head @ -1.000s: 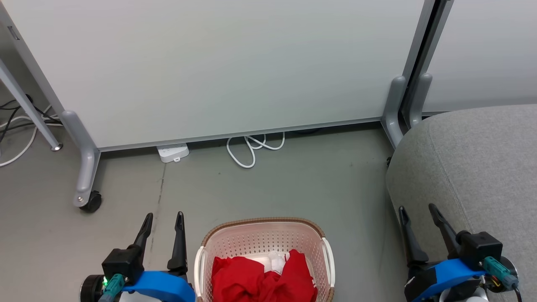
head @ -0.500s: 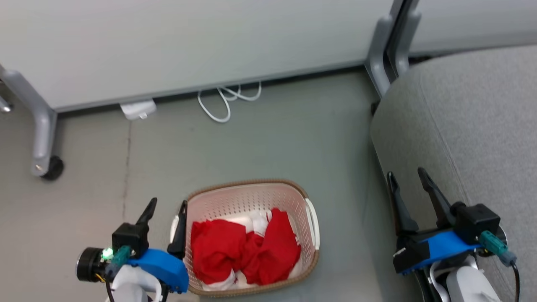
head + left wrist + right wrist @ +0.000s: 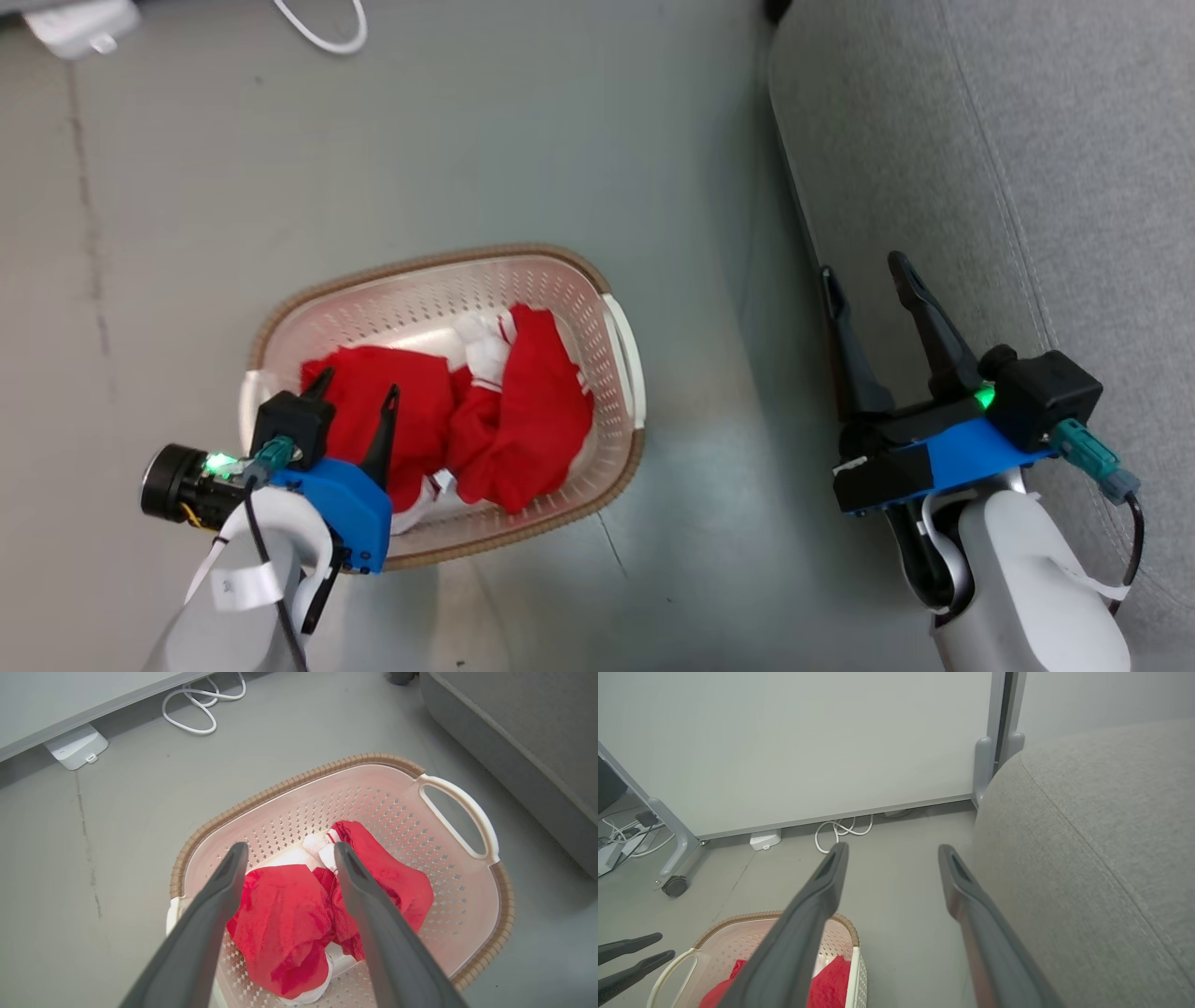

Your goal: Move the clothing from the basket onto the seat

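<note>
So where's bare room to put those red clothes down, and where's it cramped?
The seat is bare beyond the right tool. The floor strip between basket and seat is free too. Crowded: the basket, where clothing covers most of the bottom under the open left tool.

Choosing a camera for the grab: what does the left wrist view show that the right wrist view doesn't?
Left wrist, not right wrist: the whole clothing pile with its white trim, down to the basket's floor. Right wrist, not left wrist: the open right gripper by the seat's edge, a caster, upright grey posts. Both: basket, red clothing, seat, white cable, power strip, the open left gripper.
</note>
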### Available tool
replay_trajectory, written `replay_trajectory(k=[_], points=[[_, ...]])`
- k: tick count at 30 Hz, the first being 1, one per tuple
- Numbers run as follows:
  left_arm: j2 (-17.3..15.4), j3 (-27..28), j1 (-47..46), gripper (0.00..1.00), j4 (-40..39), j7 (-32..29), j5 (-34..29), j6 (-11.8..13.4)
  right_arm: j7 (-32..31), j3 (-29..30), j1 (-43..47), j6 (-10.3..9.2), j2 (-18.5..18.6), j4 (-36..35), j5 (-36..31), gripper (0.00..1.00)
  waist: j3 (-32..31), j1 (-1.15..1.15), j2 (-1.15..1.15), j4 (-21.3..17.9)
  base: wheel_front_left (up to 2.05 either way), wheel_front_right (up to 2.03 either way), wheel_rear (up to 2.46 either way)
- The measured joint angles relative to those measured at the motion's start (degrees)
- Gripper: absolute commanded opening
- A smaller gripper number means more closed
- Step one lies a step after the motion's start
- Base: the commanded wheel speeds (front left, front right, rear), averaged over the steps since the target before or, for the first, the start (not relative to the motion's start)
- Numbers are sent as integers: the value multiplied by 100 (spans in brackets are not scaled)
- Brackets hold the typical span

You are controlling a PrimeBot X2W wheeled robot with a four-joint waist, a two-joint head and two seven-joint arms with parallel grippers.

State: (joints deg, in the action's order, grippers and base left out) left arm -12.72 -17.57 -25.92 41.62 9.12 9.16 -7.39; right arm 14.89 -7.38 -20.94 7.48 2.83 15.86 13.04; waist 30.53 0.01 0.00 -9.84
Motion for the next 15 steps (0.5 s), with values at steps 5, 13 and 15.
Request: replay_trajectory(k=[5, 13, 15], points=[[-211, -498, -386, 100, 363, -246, 42, -2, 8, -167, -189, 0, 2, -71, 176, 100, 505, 0, 0, -278, 0, 0, 0], [-535, -832, -900, 100, 1011, -719, 41, -2, 8, -338, -307, 0, 0, -180, 379, 100, 1046, 0, 0, -647, 0, 0, 0], [-606, -892, -1016, 100, 1174, -903, -52, 86, 9, -360, -354, 0, 0, -211, 397, 100, 1156, 0, 0, -704, 0, 0, 0]])
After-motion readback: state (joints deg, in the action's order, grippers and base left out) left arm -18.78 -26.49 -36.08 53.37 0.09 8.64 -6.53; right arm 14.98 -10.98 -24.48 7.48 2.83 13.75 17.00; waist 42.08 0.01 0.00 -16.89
